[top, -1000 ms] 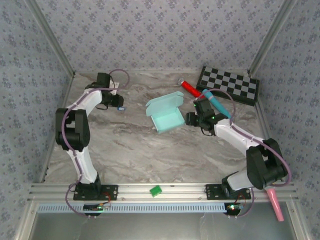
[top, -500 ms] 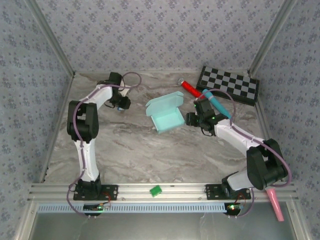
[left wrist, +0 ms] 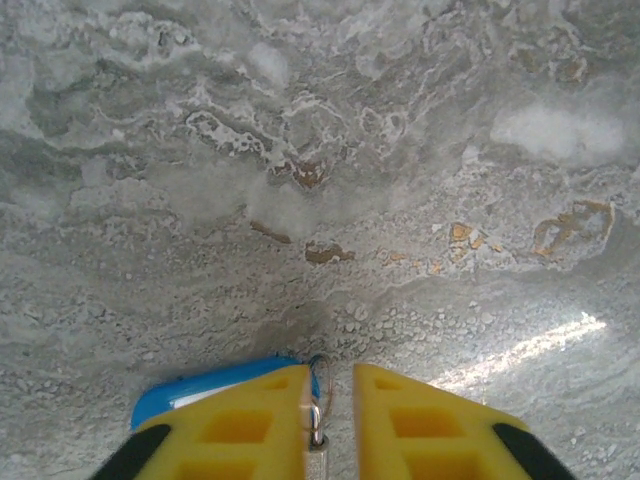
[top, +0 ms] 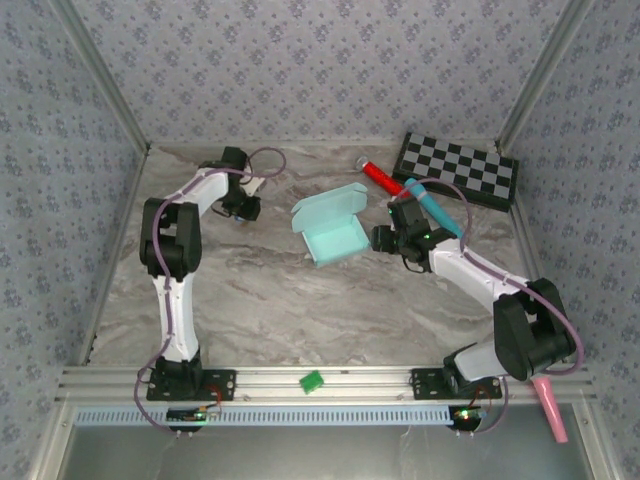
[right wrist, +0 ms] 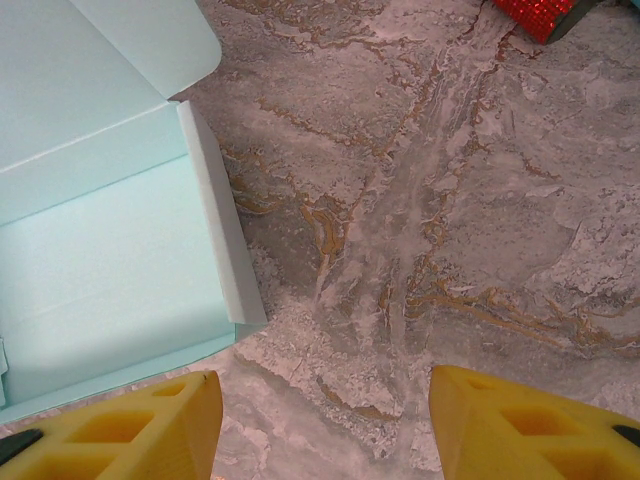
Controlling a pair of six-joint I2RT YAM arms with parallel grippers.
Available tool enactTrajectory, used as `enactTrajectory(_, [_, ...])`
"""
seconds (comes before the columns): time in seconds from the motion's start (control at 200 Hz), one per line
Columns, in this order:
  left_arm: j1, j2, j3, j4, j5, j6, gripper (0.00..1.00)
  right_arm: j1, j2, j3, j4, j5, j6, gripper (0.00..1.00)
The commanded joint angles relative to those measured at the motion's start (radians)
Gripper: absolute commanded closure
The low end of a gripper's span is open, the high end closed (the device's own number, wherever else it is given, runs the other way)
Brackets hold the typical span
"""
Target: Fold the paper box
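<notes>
The paper box [top: 335, 238] is a pale blue tray with its lid standing open at the back, in the middle of the table. Its right wall and open flap [right wrist: 100, 250] show at the left of the right wrist view. My right gripper [top: 382, 238] is just right of the box, low over the marble. It [right wrist: 325, 380] is open wide with bare table between its fingers. My left gripper [top: 243, 210] is well left of the box. Its jaws [left wrist: 330, 375] are open by a narrow gap, where a small metal ring [left wrist: 318, 400] rests against the left finger.
A blue object [left wrist: 200, 390] lies on the marble under my left finger. A red sparkly thing [top: 380, 178], a teal marker [top: 432, 205] and a checkerboard [top: 458, 170] sit behind the right arm. A green block [top: 311, 381] rests on the front rail.
The left arm has swung its elbow and gripper to the right, toward the box, and its jaws have narrowed. The right arm and the box have not moved.
</notes>
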State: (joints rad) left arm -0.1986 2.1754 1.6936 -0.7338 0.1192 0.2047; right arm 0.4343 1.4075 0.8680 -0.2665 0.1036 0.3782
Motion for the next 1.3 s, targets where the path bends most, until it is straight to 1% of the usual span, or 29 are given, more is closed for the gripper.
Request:
enactTrajectory(0.0, [-0.006,0.012,0.025,-0.026,0.017,0.01,0.89,-0.001,-0.021,-0.003,-0.035,0.0,0.014,0.41])
enactTrajectory(0.115, [-0.005,-0.005,0.014,-0.013,0.012,0.004,0.96,-0.001,-0.021,-0.004,-0.033,0.001,0.014,0.41])
enactTrajectory(0.185, [-0.007,-0.028,-0.002,0.004,-0.011,-0.007,1.0,-0.001,-0.018,-0.004,-0.031,0.0,0.015,0.41])
enactTrajectory(0.28, [-0.007,-0.084,-0.043,0.037,-0.055,-0.041,1.0,-0.002,-0.017,-0.007,-0.029,-0.001,0.015,0.41])
enactTrajectory(0.35, [-0.007,-0.136,-0.084,0.048,-0.09,-0.09,1.0,-0.001,-0.016,-0.011,-0.024,-0.001,0.015,0.41])
enactTrajectory(0.375, [-0.007,-0.158,-0.101,0.081,-0.092,-0.106,1.0,-0.002,-0.015,-0.014,-0.02,-0.001,0.015,0.41])
enactTrajectory(0.55, [-0.032,-0.332,-0.243,0.157,-0.118,-0.219,1.0,-0.008,0.001,-0.021,0.003,-0.046,0.017,0.41])
enactTrajectory(0.615, [-0.048,-0.392,-0.291,0.171,-0.119,-0.255,1.0,-0.015,0.012,-0.021,0.008,-0.093,0.015,0.41])
enactTrajectory(0.68, [-0.067,-0.448,-0.326,0.171,-0.118,-0.295,1.0,-0.028,0.027,-0.017,0.028,-0.1,0.012,0.42])
enactTrajectory(0.735, [-0.089,-0.496,-0.358,0.172,-0.126,-0.324,1.0,-0.039,0.05,-0.006,0.03,-0.116,0.009,0.43])
enactTrajectory(0.8, [-0.117,-0.554,-0.394,0.173,-0.128,-0.35,1.0,-0.053,0.08,0.015,0.027,-0.108,0.004,0.48])
enactTrajectory(0.895, [-0.16,-0.629,-0.423,0.161,-0.113,-0.373,1.0,-0.069,0.129,0.046,0.025,-0.08,-0.002,0.6])
enactTrajectory(1.024, [-0.25,-0.712,-0.439,0.14,-0.111,-0.383,1.0,-0.08,0.212,0.101,0.029,-0.09,-0.014,0.68])
enactTrajectory(1.079, [-0.282,-0.736,-0.439,0.126,-0.119,-0.383,1.0,-0.077,0.243,0.119,0.035,-0.103,-0.018,0.68])
enactTrajectory(1.154, [-0.304,-0.761,-0.437,0.11,-0.108,-0.4,1.0,-0.07,0.28,0.132,0.043,-0.105,-0.017,0.69])
enactTrajectory(1.294, [-0.348,-0.803,-0.483,0.161,-0.034,-0.465,1.0,-0.058,0.338,0.157,0.05,-0.134,-0.024,0.69])
